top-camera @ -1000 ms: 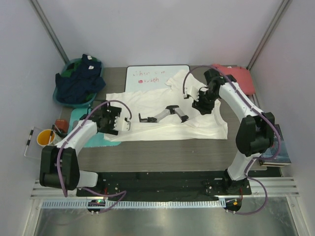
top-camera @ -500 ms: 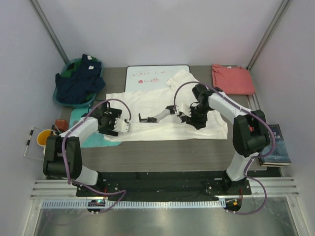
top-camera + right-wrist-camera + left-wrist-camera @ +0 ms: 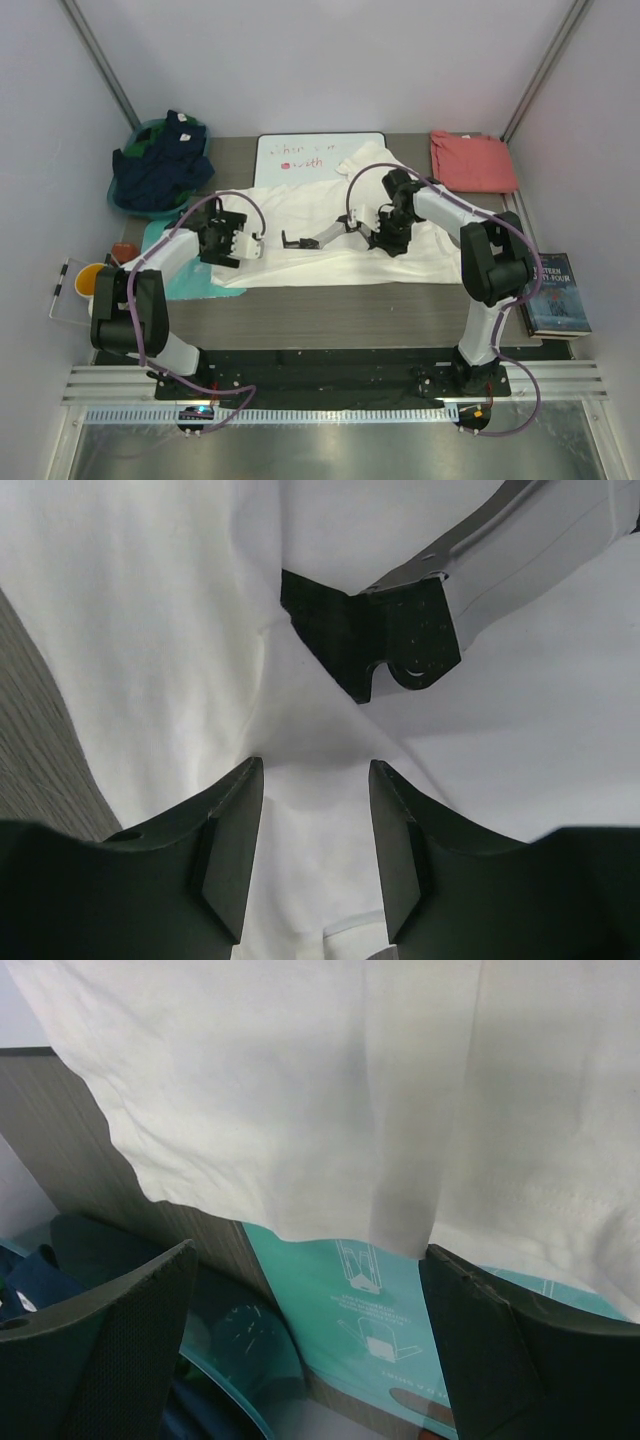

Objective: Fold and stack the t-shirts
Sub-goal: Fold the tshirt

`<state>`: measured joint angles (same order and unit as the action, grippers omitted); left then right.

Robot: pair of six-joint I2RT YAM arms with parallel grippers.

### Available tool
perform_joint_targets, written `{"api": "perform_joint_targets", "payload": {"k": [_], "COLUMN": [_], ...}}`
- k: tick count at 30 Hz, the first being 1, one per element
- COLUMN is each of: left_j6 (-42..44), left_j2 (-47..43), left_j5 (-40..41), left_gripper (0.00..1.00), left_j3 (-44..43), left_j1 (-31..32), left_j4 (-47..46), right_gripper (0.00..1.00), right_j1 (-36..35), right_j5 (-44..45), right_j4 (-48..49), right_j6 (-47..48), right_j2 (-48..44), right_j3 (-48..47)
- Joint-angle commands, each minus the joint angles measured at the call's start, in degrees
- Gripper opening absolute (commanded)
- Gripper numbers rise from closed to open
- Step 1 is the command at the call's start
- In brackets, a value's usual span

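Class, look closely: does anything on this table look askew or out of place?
The cream t-shirt lies crooked: its left edge lies over the teal board, and one sleeve is bunched up over the whiteboard corner.

Little legible text. Upper centre, top view: whiteboard [image 3: 320, 158] with red scribbles, only "with" readable. Lower centre, left wrist view: teal board [image 3: 310, 1300] with white line pictograms, no words made out. Right edge: book [image 3: 560, 295] — cover lettering only partly legible. Cream-white t-shirt [image 3: 300, 205] — plain, no letters discernible.

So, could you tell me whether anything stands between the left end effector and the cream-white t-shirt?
Nothing visible does: the open left end effector faces the edge of the cream-white t-shirt, with the teal board underneath.
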<state>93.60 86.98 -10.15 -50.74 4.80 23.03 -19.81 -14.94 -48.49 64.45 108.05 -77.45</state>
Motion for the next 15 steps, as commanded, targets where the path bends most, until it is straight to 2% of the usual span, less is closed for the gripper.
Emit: {"api": "perform_joint_targets", "payload": {"k": [1,15], "left_j6": [0.7,1.4], "left_j2": [-0.1,0.3], "left_j5": [-1.5,-2.7], "left_gripper": [0.91,0.91], "left_j3": [-2.1,-1.7], "left_j1": [-1.0,-1.4], "left_j4": [2.4,2.2], "right_gripper": [0.52,0.52], "right_j1": [-1.2,-4.0], "right_j5": [-1.0,-0.4], "right_j4": [0.1,-1.3], "right_j6": [-2.2,-3.1], "right_j2": [-0.6,-2.1], "right_j3": [-3.5,-1.3]}}
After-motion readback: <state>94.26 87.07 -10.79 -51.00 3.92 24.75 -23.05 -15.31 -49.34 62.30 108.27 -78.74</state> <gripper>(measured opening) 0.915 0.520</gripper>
